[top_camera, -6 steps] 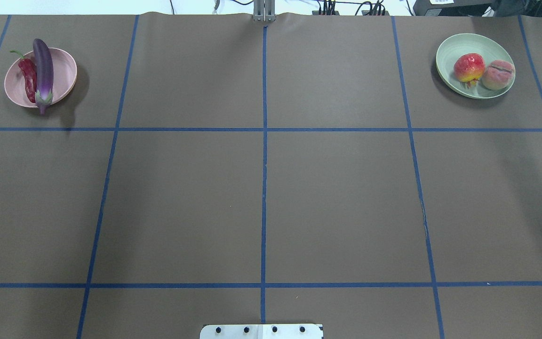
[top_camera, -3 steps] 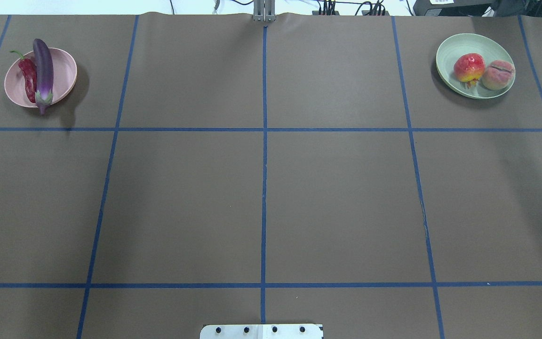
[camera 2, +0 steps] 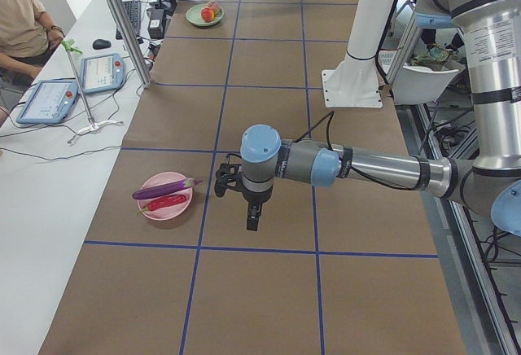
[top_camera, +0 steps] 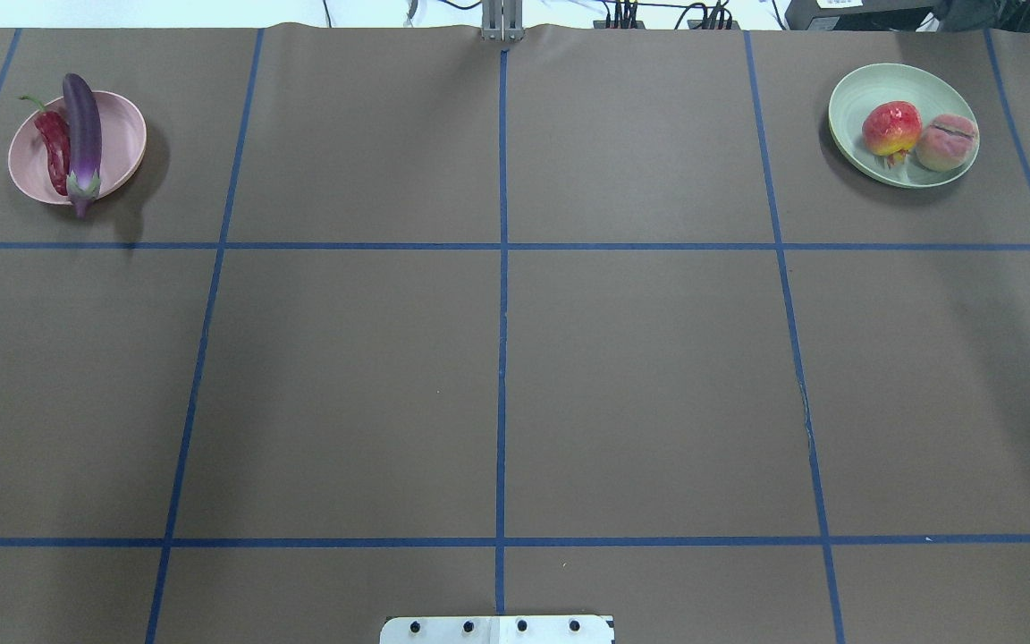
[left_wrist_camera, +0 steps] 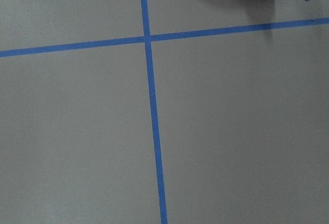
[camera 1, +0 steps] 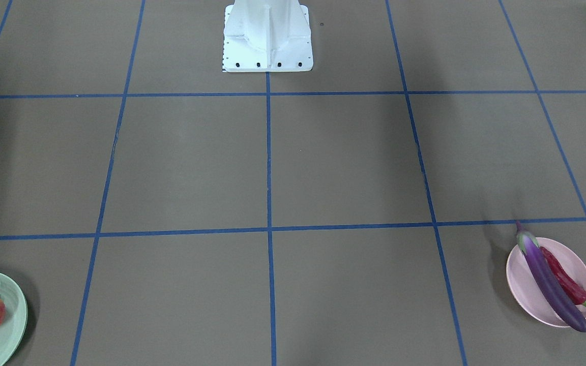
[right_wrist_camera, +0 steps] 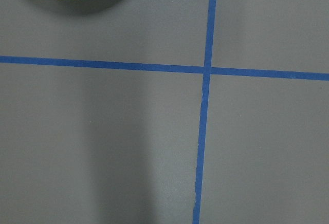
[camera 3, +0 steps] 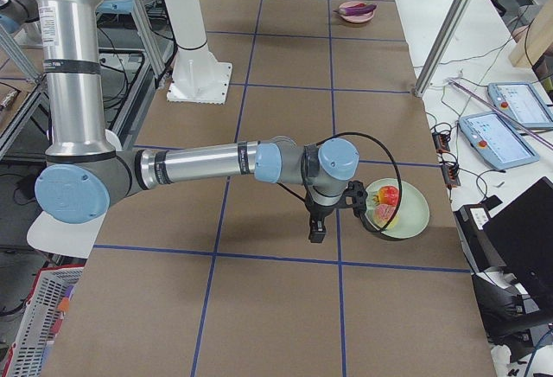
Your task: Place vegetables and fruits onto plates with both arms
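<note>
The pale pink plate sits at the table's far left with the purple eggplant and the red chili lying side by side on it. At the far right, the mint green plate holds the pomegranate-like fruit and the peach. Only the side views show the grippers. My left gripper hangs over bare table, right of the pink plate. My right gripper hangs just left of the green plate. I cannot tell whether either is open or shut.
The white base block stands at the robot's edge. Blue tape lines divide the brown table cover. A metal post, tablets and a seated person are along the operators' side.
</note>
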You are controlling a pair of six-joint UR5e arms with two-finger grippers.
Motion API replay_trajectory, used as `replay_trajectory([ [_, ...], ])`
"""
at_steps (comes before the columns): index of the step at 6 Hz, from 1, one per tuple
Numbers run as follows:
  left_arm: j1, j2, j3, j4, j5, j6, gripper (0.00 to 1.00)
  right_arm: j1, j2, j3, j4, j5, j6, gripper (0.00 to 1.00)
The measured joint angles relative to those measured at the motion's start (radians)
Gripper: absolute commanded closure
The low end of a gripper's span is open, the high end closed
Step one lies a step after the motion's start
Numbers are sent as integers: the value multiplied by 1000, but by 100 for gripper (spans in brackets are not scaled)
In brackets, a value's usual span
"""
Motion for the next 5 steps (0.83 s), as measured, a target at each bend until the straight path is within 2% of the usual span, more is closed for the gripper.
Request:
replay_trajectory([
  [5, 0, -2, -4, -3, -2, 7, 0, 1, -54, 52, 2, 1, -2, 0],
])
